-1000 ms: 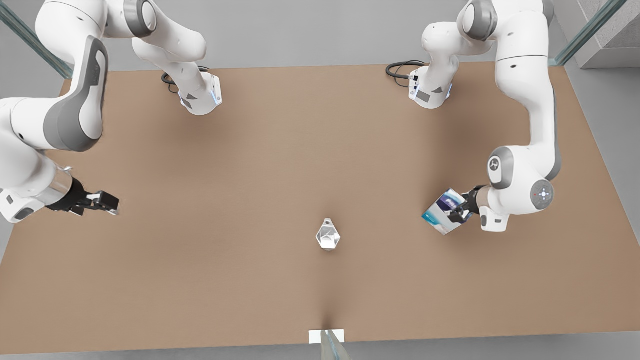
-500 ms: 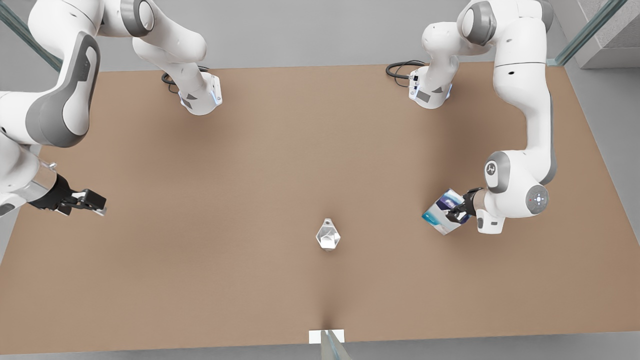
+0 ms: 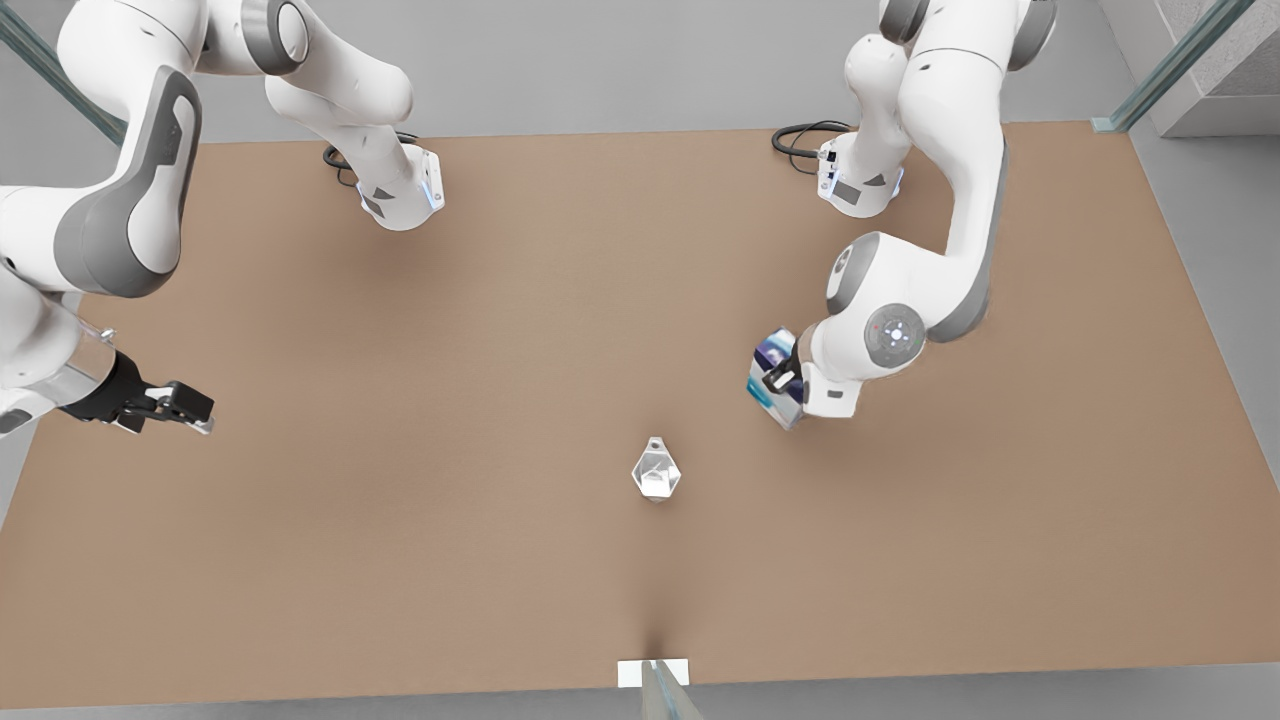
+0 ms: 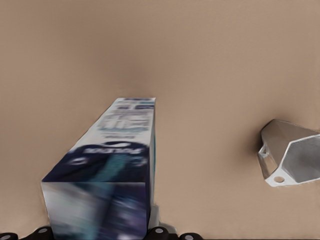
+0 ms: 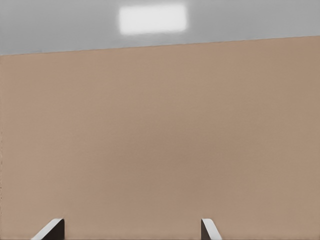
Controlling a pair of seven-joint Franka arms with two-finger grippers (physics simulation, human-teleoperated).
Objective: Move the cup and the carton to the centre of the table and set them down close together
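The cup (image 3: 656,471), a small faceted silver-grey piece, stands alone on the brown table (image 3: 400,560) near its middle. The white, dark blue and teal carton (image 3: 768,372) hangs tilted above the table, up and toward the front view's right of the cup, with my left gripper (image 3: 782,386) shut on it. In the left wrist view the carton (image 4: 110,170) looms close and the cup (image 4: 292,157) lies farther off beside it. My right gripper (image 3: 195,408) waits open near the table's edge at the front view's left, its fingertips (image 5: 52,229) spread over bare tabletop.
Both arm bases (image 3: 400,195) (image 3: 860,185) stand along the far edge, with black cables (image 3: 800,135) beside them. A white tab (image 3: 653,672) sits at the near edge. Bare tabletop surrounds the cup on all sides.
My left gripper has carried the carton toward the front view's left and a little farther back, closer to the cup. The right gripper drew back slightly toward the left edge, then held still.
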